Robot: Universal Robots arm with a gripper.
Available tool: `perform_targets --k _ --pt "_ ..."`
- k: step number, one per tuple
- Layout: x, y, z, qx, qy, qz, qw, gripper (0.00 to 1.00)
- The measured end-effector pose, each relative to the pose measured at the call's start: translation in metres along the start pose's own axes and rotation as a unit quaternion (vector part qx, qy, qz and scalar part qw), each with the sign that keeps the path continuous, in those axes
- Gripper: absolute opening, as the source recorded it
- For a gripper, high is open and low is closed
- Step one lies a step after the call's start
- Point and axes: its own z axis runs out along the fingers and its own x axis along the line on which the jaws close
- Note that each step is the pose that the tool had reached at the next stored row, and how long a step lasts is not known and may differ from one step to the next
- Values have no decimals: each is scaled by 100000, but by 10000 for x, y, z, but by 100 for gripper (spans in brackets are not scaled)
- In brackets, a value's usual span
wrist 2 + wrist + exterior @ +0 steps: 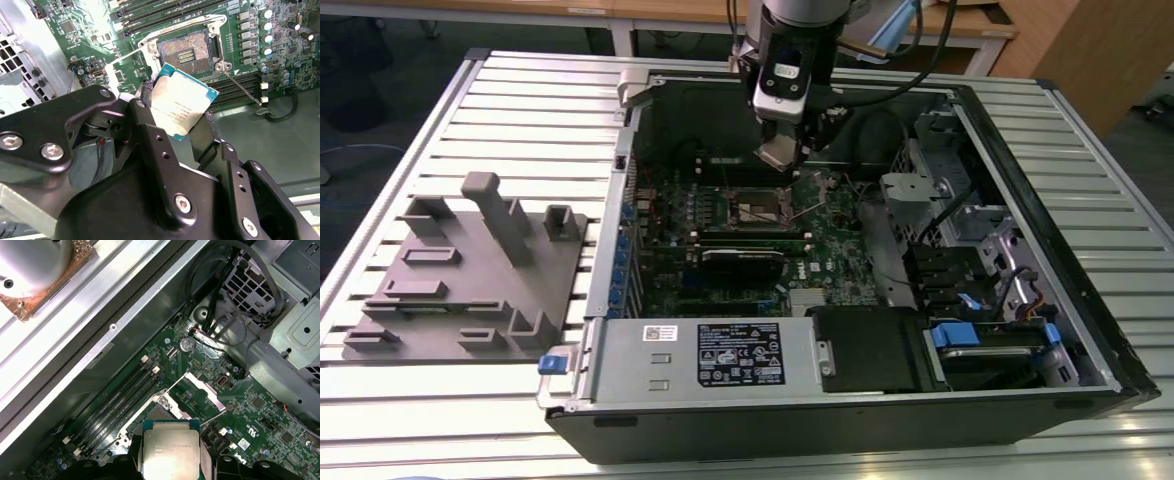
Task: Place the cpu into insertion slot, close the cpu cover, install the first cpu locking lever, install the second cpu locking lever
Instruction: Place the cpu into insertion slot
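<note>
My gripper (778,153) hangs over the green motherboard (834,255) inside the open computer case, shut on the cpu (183,106). The cpu's pale silver top faces the cameras in both wrist views, and black fingers (145,107) clamp its two sides. Past the cpu lies the insertion slot (187,49), open, with a tan-gold centre and a dark rim. The held cpu (171,455) is above the slot (159,415) and apart from it. The cpu cover (204,388) stands flipped up beside the slot. Two thin locking levers (242,86) (125,55) are swung out.
Long black memory slots (117,405) run beside the socket. Cables (220,335) and a grey drive cage (961,200) lie toward the exterior view's right. The case's metal wall (616,200) rises on the left. A grey fixture plate (467,270) sits on the slatted table outside the case.
</note>
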Motion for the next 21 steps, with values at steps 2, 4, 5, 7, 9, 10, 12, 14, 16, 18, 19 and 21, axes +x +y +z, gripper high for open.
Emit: perform_targets --k 2,4,5,7,9,10,12,14,16,18,19,21 --pt "0 0 0 -1 0 20 100000 54" --pt "0 0 0 1 -3 41 100000 54" --pt "0 0 0 -2 -4 50 100000 54" --pt "0 0 0 -1 -12 138 100000 54" --pt "0 0 2 -12 -67 766 99997 54" --pt "0 0 3 -23 -114 1305 99991 54" --pt "0 0 5 -46 -220 2481 99969 54" --pt "0 -1 8 -68 -335 3756 99929 54" --pt "0 -1 10 -96 -449 5073 99870 54" --pt "0 -1 13 -123 -564 6374 99795 54" --pt "0 -1 15 -136 -624 7049 99749 54" --pt "0 -2 20 -162 -763 8607 99626 54"
